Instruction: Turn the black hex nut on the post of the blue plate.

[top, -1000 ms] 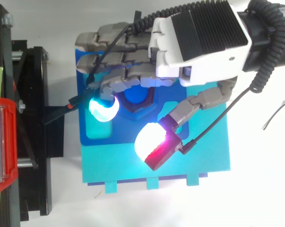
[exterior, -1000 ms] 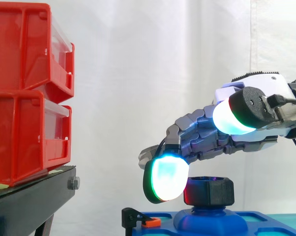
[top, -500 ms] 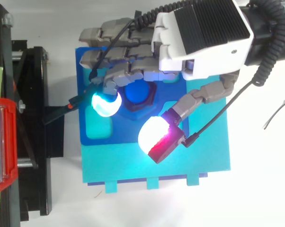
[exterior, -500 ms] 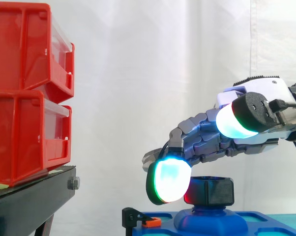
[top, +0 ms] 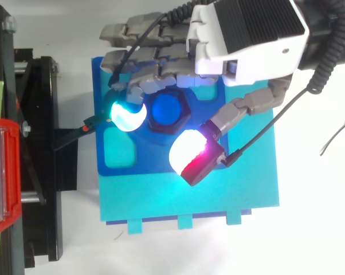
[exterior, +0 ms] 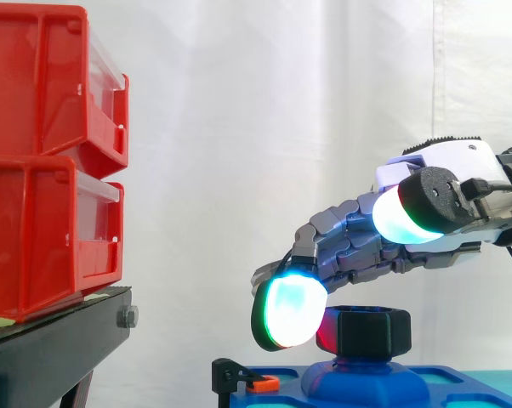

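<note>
Red bins [exterior: 43,153] on black stand [exterior: 52,340], far left, well apart from the work. Black hex nut [exterior: 371,331] sits on the blue post [top: 167,109], about mid blue plate [top: 118,163], clear of its edges. Nut looks rigid and light, likely plastic. 6 flats give purchase; best pinched on 2 opposite flats. Hand [top: 247,34] hangs over it, loosely half-curled, holding nothing. 1 fingertip [top: 125,114] is just beside nut's left flat; thumb [top: 192,154] sits above nut height, not touching.
</note>
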Action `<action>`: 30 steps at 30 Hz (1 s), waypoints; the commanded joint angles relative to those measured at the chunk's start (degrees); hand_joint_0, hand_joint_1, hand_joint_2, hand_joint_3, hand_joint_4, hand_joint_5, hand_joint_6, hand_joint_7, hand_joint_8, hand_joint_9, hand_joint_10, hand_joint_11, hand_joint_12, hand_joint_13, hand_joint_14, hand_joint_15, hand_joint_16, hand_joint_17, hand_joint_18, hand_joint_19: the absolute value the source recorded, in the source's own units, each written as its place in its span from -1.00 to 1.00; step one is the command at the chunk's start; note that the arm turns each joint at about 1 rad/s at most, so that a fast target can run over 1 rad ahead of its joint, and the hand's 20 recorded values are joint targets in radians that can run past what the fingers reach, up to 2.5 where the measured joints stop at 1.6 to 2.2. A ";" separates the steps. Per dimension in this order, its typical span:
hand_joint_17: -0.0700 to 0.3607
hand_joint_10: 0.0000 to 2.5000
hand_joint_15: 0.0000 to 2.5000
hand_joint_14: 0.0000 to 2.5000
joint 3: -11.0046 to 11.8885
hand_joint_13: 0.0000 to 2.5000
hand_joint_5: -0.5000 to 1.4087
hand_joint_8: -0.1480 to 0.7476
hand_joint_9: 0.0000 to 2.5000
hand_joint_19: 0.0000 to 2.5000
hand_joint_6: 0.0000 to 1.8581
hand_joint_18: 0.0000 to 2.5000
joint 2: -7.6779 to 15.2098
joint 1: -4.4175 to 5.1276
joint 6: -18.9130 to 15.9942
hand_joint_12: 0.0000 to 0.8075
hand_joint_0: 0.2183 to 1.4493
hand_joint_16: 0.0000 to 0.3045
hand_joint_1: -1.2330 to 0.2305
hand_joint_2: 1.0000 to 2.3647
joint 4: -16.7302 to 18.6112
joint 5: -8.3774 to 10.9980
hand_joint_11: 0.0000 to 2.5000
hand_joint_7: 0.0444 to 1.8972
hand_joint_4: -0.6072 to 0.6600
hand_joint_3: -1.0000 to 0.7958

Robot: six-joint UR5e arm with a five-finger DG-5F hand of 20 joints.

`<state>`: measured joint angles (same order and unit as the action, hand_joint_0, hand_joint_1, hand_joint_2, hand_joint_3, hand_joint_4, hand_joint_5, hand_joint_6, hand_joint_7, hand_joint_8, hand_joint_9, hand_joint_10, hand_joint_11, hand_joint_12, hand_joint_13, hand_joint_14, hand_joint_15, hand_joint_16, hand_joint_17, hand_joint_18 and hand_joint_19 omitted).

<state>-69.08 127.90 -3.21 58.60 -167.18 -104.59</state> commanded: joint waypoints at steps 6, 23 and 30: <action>-0.16 -1.00 -1.00 -1.00 0.00 -1.00 -0.69 -0.11 -0.84 -0.86 -0.46 -1.00 -0.02 -0.74 0.02 -0.12 -0.53 -0.67 0.35 -1.00 -0.07 -0.09 -1.00 -0.13 0.34 -0.44; -0.16 -1.00 -1.00 -1.00 0.09 -0.99 -0.69 -0.10 -0.83 -0.86 -0.46 -1.00 -0.02 -2.76 -0.06 -0.12 -0.53 -0.67 0.35 -1.00 0.45 -3.34 -1.00 -0.13 0.34 -0.44; -0.16 -1.00 -1.00 -1.00 0.00 -0.97 -0.69 -0.10 -0.82 -0.88 -0.46 -1.00 -0.02 -3.47 -0.06 -0.12 -0.53 -0.68 0.33 -1.00 0.45 -4.48 -1.00 -0.14 0.34 -0.44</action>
<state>-69.08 127.88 -6.34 58.54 -166.73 -108.64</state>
